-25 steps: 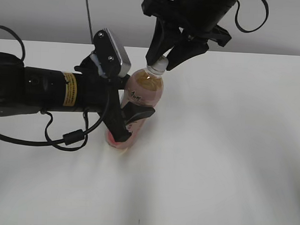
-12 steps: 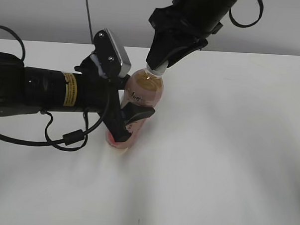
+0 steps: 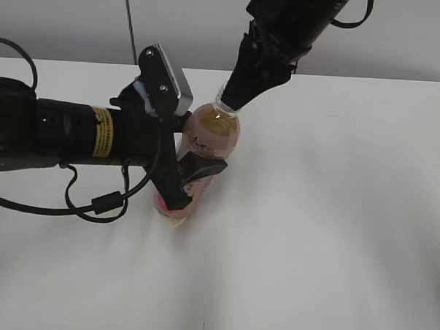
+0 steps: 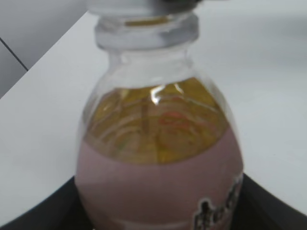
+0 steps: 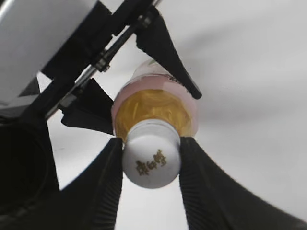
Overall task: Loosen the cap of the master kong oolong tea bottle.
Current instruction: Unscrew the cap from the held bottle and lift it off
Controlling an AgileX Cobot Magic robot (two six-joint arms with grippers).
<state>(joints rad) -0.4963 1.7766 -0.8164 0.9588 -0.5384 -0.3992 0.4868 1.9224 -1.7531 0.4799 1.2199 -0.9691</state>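
The master kong oolong tea bottle (image 3: 206, 146) stands on the white table, amber tea above a pink label. My left gripper (image 3: 186, 179) is shut on its lower body. The left wrist view shows the bottle (image 4: 160, 158) close up, with black fingers at both bottom corners. My right gripper (image 3: 234, 98) comes down from the upper right and is shut on the cap. In the exterior view the cap is mostly hidden by the fingers. In the right wrist view the white cap (image 5: 151, 160) with dark characters on top sits clamped between the two black fingers (image 5: 149, 165).
The white table (image 3: 335, 214) runs out on all sides of the bottle. The left arm's black body and cable (image 3: 53, 139) lie across the left side. A grey wall stands behind the table.
My right gripper is shut on the cap as before, and the right wrist has turned. The left gripper and bottle have not moved.
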